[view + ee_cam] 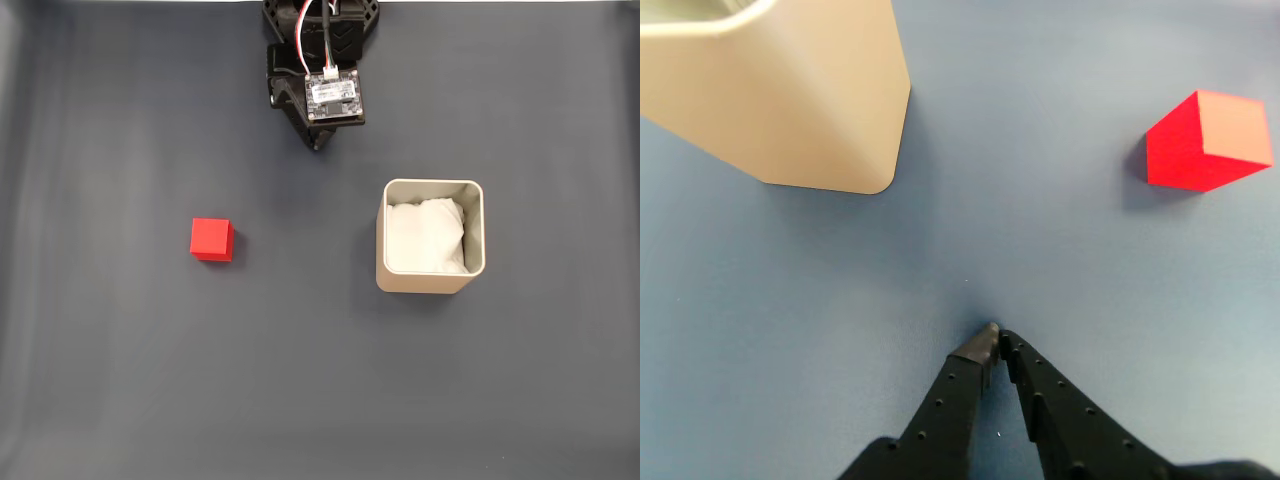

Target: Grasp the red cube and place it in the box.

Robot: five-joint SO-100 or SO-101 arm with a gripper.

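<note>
Nothing done yet: red cube [212, 240] ungrasped on table, well apart from box [430, 283], gripper [994, 332] fingers together, empty.

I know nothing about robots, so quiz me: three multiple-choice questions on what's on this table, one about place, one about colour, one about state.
1. In the fixed view, the red cube lies where relative to the box?
A left
B right
C inside

2. What colour is the paper in the box?
A blue
B white
C green

3. The gripper is:
A shut on the cube
B wide open
C shut, holding nothing

Answers: 1 A, the cube sits apart, left of the box. 2 B, white paper shows inside. 3 C, the fingertips meet in the wrist view, with the cube far off.
</note>
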